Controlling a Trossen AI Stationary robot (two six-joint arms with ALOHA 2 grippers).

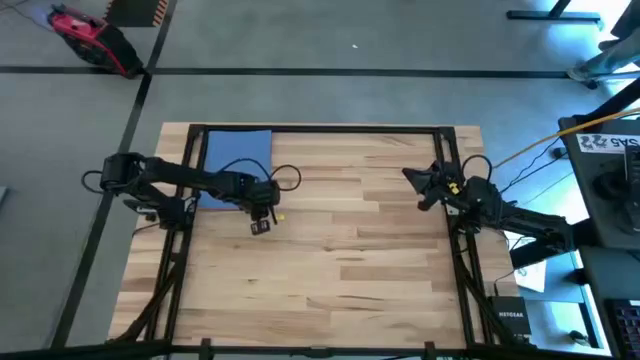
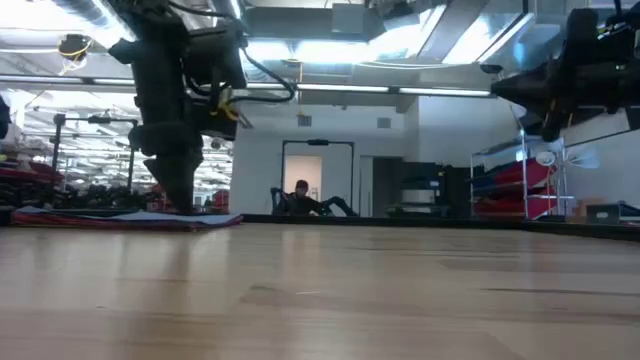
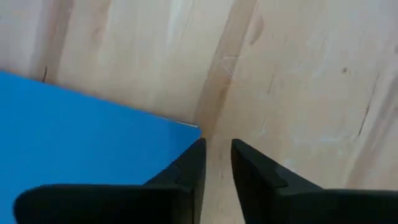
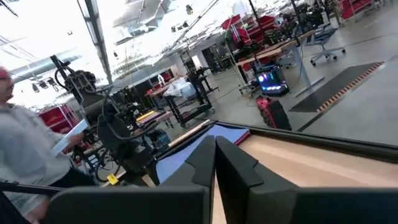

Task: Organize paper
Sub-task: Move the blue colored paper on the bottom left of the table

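The paper, a flat stack with a blue sheet on top, lies at the table's 11 o'clock corner. The left gripper sits at the stack's 5 o'clock corner, fingers nearly together with a narrow gap, apparently tip-down on the wood beside the blue edge. The right gripper hangs raised at the table's 2 o'clock side, fingers pressed together, holding nothing.

Industrial workshop, red tool racks, workbenches
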